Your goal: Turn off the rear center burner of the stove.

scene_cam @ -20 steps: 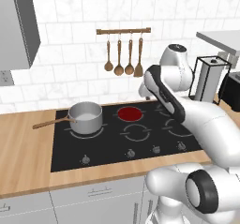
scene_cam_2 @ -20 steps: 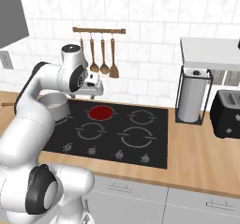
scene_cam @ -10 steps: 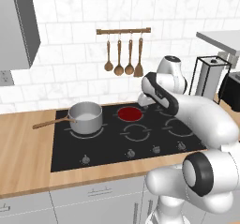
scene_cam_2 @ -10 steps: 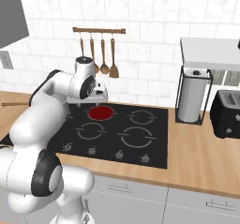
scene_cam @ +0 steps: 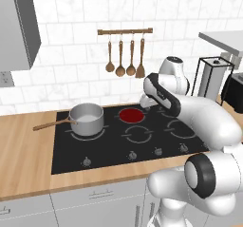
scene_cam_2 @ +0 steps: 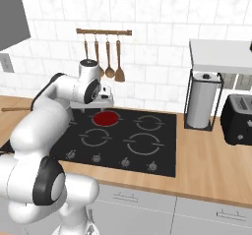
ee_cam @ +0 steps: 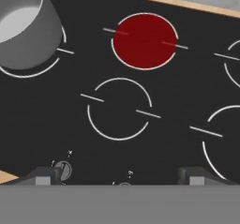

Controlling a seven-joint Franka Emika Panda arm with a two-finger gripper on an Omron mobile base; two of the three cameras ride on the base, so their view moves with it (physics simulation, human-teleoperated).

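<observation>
I am holding my gripper (ee_cam: 120,178) high over the stove (ee_cam: 42,115), looking down — its fingertips (ee_cam: 44,176) are standing wide apart, gripping nothing. The burner (ee_cam: 145,41) is glowing red at the far middle of the glass, right of the pot (ee_cam: 23,24). The knobs (ee_cam: 63,170) are lining the near edge. I judge I am in the approach: next I need to descend toward the near row, pick the knob that governs this burner, and close on it.

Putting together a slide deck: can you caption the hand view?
Looking down on the stove: rear center burner glowing red, steel pot beside it.
</observation>
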